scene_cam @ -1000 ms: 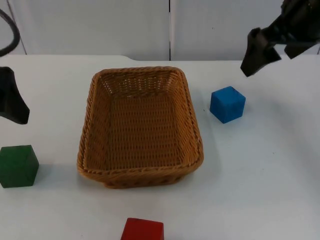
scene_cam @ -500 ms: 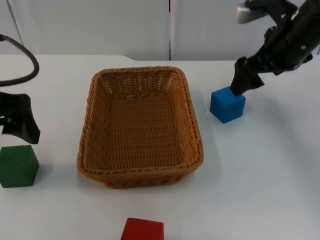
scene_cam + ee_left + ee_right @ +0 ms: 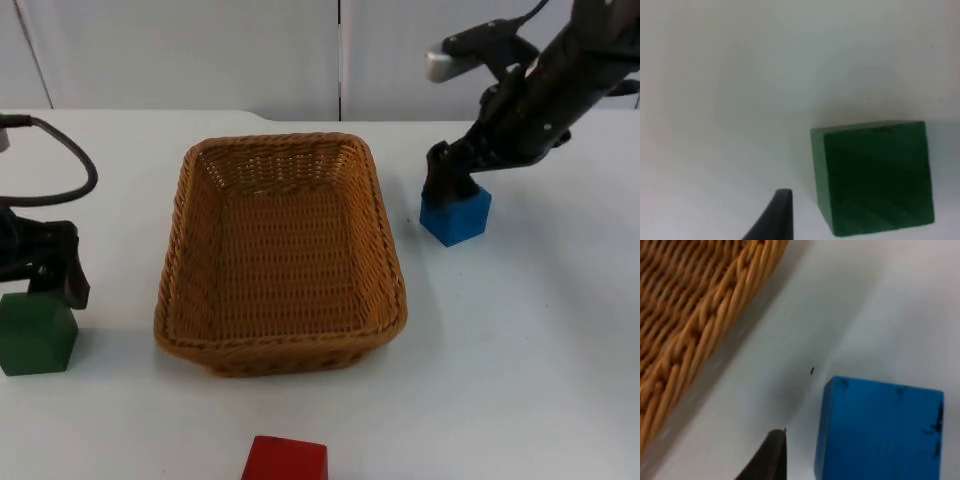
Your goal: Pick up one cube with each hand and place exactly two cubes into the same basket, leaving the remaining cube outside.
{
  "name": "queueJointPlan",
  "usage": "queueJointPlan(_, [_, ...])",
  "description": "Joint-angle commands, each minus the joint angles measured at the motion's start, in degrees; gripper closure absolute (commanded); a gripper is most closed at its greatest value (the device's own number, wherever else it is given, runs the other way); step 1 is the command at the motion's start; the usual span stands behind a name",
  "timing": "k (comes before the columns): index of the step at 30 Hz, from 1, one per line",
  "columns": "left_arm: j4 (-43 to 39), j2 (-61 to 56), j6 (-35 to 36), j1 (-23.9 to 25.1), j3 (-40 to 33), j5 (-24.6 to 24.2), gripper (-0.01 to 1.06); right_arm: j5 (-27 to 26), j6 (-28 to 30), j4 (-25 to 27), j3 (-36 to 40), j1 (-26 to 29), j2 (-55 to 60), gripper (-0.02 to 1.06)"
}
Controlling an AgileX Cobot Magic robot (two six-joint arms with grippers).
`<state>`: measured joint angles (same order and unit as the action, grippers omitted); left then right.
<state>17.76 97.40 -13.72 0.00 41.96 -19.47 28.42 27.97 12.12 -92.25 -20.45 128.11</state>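
Cubes lie apart on the white surface [image 3: 520, 350], and each pincer is low over one. The left pincer [image 3: 62, 283] sits at the upper edge of the square green wooden cube [image 3: 37, 334]; its wrist view shows one black fingertip [image 3: 775, 217] just beside that cube [image 3: 875, 177]. Its fingers are spread. The right pincer [image 3: 445, 182] is at the blue square cube [image 3: 456, 214], a fingertip [image 3: 769, 456] just beside it [image 3: 879, 432]; its fingers are spread too. Between both stands the oblong woven wicker basket [image 3: 280, 250], holding nothing. The red cube [image 3: 285, 460] lies near the front edge.
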Motion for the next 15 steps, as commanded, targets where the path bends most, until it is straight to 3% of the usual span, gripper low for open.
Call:
queueJointPlan(1, [-0.5, 0.9, 0.1, 0.1, 0.3, 2.0, 0.0, -0.7, 0.1, 0.1, -1.0, -0.3, 1.4, -0.01])
queueJointPlan(6, [-0.5, 3.4, 0.0, 0.1, 0.6, 4.1, 0.0, -4.4, -0.1, 0.1, -1.0, -0.3, 3.4, -0.01])
queueJointPlan(15, [-0.5, 7.3, -0.2, 0.1, 0.6, 8.5, 0.0, -4.9, -0.1, 0.1, -1.4, -0.3, 5.3, -0.01])
